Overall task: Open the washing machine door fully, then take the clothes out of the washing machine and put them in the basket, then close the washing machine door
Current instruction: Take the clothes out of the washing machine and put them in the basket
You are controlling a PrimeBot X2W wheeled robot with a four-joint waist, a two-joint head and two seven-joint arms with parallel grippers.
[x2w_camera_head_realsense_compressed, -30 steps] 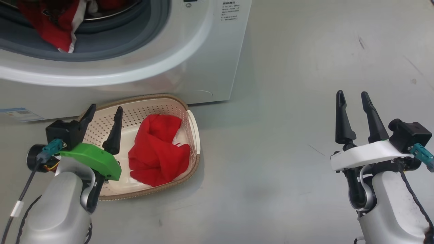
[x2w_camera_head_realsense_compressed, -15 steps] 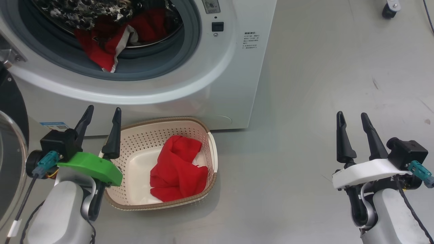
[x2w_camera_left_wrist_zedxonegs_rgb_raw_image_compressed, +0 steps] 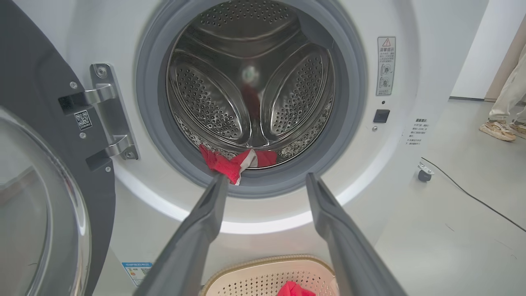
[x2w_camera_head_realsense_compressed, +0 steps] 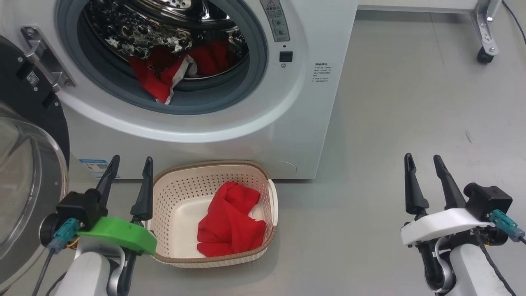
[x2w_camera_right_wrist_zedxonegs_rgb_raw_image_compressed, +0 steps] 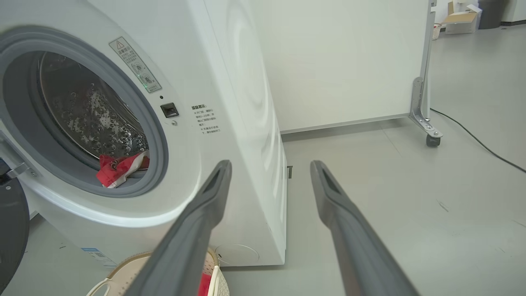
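Head view, big white front-loading washing machine (x2w_camera_head_realsense_compressed: 312, 123): standing on the grey floor (x2w_camera_head_realsense_compressed: 390, 102), round opening uncovered, small blue label sticker (x2w_camera_head_realsense_compressed: 95, 166) low on the front at the left.
Large round washing machine door (x2w_camera_head_realsense_compressed: 24, 102): standing wide open to the left on a steel hinge (x2w_camera_head_realsense_compressed: 45, 57), black plastic inner side and clear bulging glass bowl turned toward the camera, well clear of the opening.
Perforated steel drum (x2w_camera_head_realsense_compressed: 135, 28): ringed by a grey rubber gasket (x2w_camera_head_realsense_compressed: 205, 105); seen straight on in the left wrist view.
Bright red fabric garment with white trim (x2w_camera_head_realsense_compressed: 164, 76): bunched at the front lip of the drum, one end hanging over onto the gasket; perhaps printed, judging by the right wrist view, but too blurred to read.
Small cream perforated plastic basket with brown rim (x2w_camera_head_realsense_compressed: 185, 185): on the floor just in front of the machine, below the opening.
Second bright red garment (x2w_camera_head_realsense_compressed: 230, 224): crumpled inside the basket, in its right half, against the right wall.
Left gripper (x2w_camera_head_realsense_compressed: 132, 159): green wrist cover, two long dark fingers spread apart with nothing between them; beside the basket's left rim, pointed at the opening in the left wrist view.
Right gripper (x2w_camera_head_realsense_compressed: 422, 157): white wrist cover, fingers likewise spread and empty; over bare floor, well to the right of machine and basket.
Background: person's feet in pale shoes (x2w_camera_left_wrist_zedxonegs_rgb_raw_image_compressed: 497, 129) at the right edge of the left wrist view; black castor (x2w_camera_head_realsense_compressed: 485, 55) on a metal bracket at the head view's upper right.
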